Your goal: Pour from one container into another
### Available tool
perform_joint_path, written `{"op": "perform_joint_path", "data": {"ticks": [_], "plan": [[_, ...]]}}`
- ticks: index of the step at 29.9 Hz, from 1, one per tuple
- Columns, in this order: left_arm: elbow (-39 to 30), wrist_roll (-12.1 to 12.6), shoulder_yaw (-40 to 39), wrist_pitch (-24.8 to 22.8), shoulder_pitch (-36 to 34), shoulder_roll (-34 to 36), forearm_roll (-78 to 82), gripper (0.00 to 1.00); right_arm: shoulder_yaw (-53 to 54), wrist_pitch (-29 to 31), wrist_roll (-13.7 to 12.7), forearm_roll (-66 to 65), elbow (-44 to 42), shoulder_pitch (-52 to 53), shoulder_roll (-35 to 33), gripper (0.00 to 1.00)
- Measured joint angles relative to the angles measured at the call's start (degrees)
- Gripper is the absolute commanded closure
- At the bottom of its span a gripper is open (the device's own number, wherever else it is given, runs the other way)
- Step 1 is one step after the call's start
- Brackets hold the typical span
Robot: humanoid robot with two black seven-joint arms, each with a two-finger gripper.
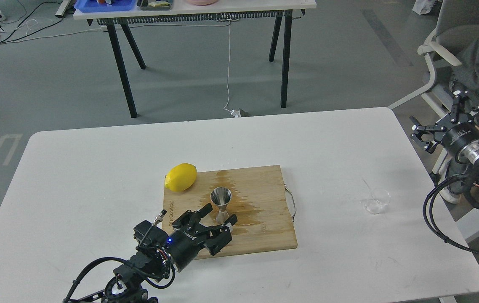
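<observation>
- Where the left arm comes in at the near edge, the left gripper (219,219) has its jaws spread wide around the foot of the steel jigger (221,203), holding nothing that I can see
- The jigger stands upright near the middle of the wooden cutting board (264,227), mouth up; being smooth metal with a narrow waist, it looks light, stiff and slippery, and I judge the waist the surest place to pinch it
- A wet stain darkens the board beside it, so the foot may slide
- The lemon (181,177) lies on the board's far-left corner, near but apart from the jigger
- The glass cup (376,200) sits well to the right on the bare white table (96,168), fairly near that side's edge; it seems thick-based, fragile and slick, best taken around its wall
- The right gripper (422,138) hangs off the table's right edge, fingers parted and empty, with open room between it and the cup
</observation>
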Motion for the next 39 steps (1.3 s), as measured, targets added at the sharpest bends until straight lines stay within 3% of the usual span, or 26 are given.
{"op": "perform_joint_path", "data": {"ticks": [12, 21, 27, 33, 39], "plan": [[-0.29, 0.0, -0.01, 0.0, 0.58, 2.18, -0.08, 0.06, 0.0, 0.0, 0.0, 0.0, 0.0, -0.09, -0.07, 0.01], [-4.46, 0.0, -0.42, 0.0, 2.88, 5.98, -0.19, 0.06, -0.01, 0.0, 0.0, 0.0, 0.01, -0.1, -0.08, 0.01], [-15.34, -0.02, -0.24, 0.0, 4.6, 14.79, -7.57, 0.06, -0.01, 0.0, 0.08, 0.0, 0.01, -0.21, -0.08, 0.01], [-25.74, 0.0, -1.22, 0.0, 3.05, 28.82, -23.2, 0.06, -0.01, 0.0, 0.16, 0.0, 0.01, -0.21, 0.04, 0.01], [-30.0, 0.0, -6.36, -0.27, -0.29, 38.95, -40.04, 0.05, 0.18, 0.0, 0.16, 0.0, 0.1, -0.15, 0.51, 0.01]]}}
